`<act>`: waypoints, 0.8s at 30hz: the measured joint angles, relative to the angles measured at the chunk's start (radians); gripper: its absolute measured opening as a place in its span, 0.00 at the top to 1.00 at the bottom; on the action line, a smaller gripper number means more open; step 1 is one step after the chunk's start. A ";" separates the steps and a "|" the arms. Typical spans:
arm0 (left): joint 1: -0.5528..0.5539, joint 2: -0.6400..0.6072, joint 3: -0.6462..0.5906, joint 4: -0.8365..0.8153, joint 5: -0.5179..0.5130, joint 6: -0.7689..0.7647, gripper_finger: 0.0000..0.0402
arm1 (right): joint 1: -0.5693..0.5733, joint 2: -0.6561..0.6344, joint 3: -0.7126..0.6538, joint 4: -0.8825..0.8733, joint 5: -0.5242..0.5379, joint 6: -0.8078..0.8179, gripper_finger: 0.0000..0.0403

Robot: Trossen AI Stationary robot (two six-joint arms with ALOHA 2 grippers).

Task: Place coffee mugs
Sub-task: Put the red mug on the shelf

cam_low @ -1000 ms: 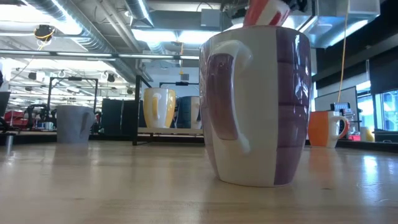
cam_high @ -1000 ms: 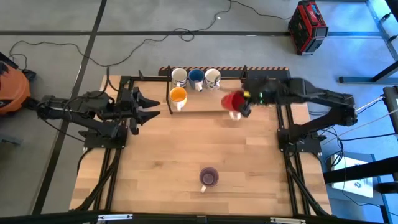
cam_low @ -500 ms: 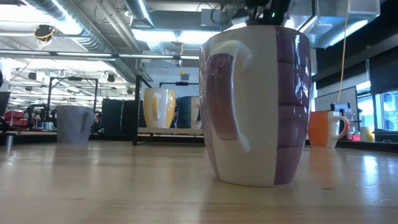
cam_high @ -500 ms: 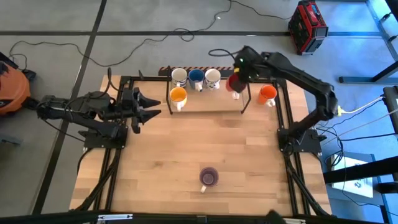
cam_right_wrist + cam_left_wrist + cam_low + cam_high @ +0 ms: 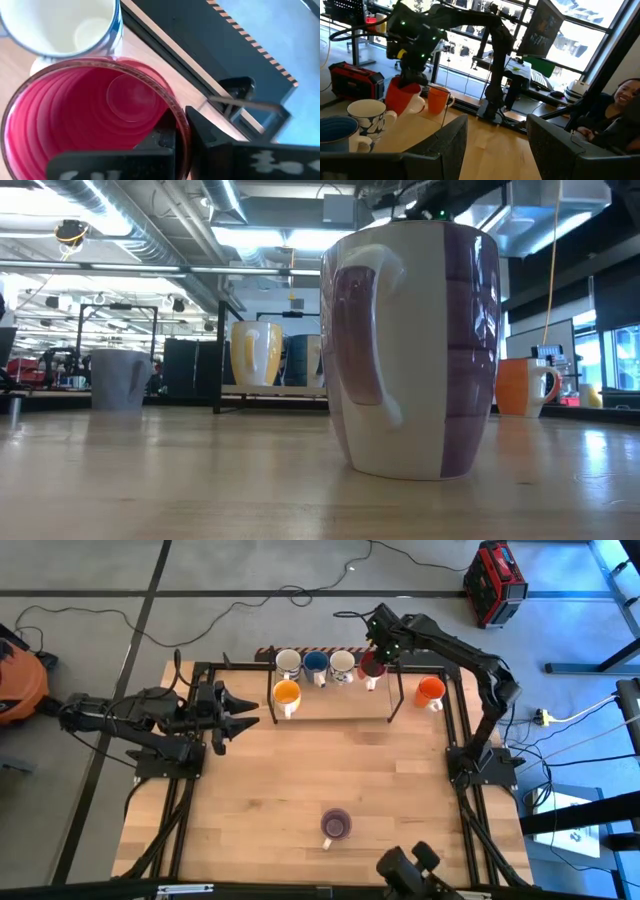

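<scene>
Reaching over the far edge of the tabletop (image 5: 300, 780), the right gripper (image 5: 374, 658) is clamped on the rim of the red mug (image 5: 371, 665), one finger inside the cup and one outside, as the right wrist view shows. That mug sits at the right end of a back row, just beside the white mug with blue markings (image 5: 342, 664), then the blue mug (image 5: 315, 664) and the cream mug (image 5: 288, 662) farther left; whether the red mug's base touches the wood cannot be told. Just in front of that row, near its left end, stands the yellow-orange mug (image 5: 286, 693). An orange mug (image 5: 430, 691) stands apart to the right, near the tabletop's right edge. Alone toward the near edge is the purple mug (image 5: 335, 825), which fills the low view, its handle turned to the camera's left. A grey-lavender mug (image 5: 119, 379) shows only in the low view, far off at the left. The left gripper (image 5: 243, 710) waits over the tabletop's left side with its fingers half open and holding nothing.
</scene>
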 joint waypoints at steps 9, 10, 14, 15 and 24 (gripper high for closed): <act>0.000 0.000 0.000 0.000 0.000 0.006 0.51 | -0.023 0.085 0.000 0.007 -0.003 -0.023 0.99; 0.000 0.000 0.000 0.000 0.000 0.006 0.51 | -0.024 0.093 0.000 0.007 -0.003 -0.023 0.99; 0.000 0.000 0.000 0.000 0.000 0.007 0.51 | -0.023 0.110 0.000 0.022 -0.003 -0.023 0.99; 0.000 0.000 0.000 0.000 0.000 0.007 0.51 | -0.023 0.110 0.000 0.028 -0.003 -0.023 0.99; 0.000 0.000 0.000 -0.008 0.000 0.009 0.51 | -0.028 0.110 0.000 0.055 -0.002 -0.050 0.99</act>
